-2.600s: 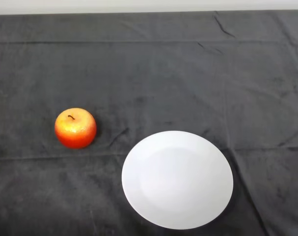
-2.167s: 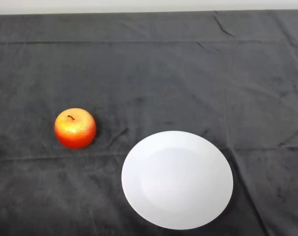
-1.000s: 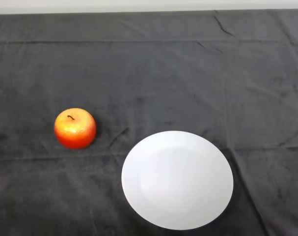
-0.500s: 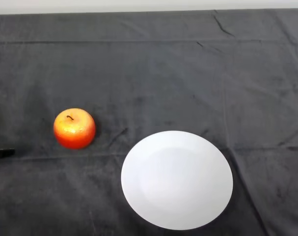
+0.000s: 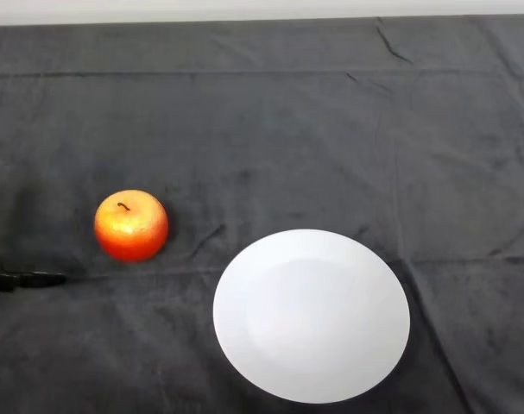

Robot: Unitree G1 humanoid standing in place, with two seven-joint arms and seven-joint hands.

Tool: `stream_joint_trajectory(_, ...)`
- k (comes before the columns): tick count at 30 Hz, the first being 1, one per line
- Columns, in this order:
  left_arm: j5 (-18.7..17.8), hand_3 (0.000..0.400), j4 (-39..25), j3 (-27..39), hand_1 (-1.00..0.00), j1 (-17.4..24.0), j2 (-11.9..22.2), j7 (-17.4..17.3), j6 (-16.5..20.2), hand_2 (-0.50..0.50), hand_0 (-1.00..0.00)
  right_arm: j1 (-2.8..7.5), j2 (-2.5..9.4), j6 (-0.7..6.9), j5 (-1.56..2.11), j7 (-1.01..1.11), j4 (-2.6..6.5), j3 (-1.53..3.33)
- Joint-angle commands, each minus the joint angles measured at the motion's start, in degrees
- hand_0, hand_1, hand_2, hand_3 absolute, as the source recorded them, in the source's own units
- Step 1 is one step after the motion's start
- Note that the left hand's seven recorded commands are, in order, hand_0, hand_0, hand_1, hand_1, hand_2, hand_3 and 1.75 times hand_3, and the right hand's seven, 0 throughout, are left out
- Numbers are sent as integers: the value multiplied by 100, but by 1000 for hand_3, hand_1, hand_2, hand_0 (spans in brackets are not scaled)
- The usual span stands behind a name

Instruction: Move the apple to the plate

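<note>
A red and yellow apple [image 5: 131,225] with a short stem stands upright on the dark cloth at the left. The white round plate [image 5: 311,315] lies to its lower right, with nothing on it and a gap of cloth between the two. My left hand [image 5: 28,279] shows only as a thin black finger lying straight along the cloth at the left edge. It is below and to the left of the apple and does not touch it. The rest of the hand and the arm are out of the picture.
The dark cloth [image 5: 270,129] covers the whole table, with folds and creases at the back right. A pale strip of wall [image 5: 244,9] runs along the far edge.
My hand's black finger has come in from the left edge and reached further right towards the apple. The apple and plate have not moved.
</note>
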Motion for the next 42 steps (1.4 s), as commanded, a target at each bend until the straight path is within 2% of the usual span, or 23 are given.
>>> stream_joint_trajectory(1,135,0,-226,-134,0,-119,-41,-56,63,0,0,-14,-173,18,-22,16,-19,-71)
stream_joint_trajectory(9,236,0,-138,-237,0,-247,-181,-13,71,0,0,-14,-172,17,-21,16,-21,-68)
stream_joint_trajectory(22,428,0,22,-377,0,-440,-587,508,67,0,0,-14,-171,16,-20,17,-23,-66)
stream_joint_trajectory(42,662,0,435,-604,0,-593,-1005,1043,-125,0,0,-14,-172,16,-18,17,-22,-64)
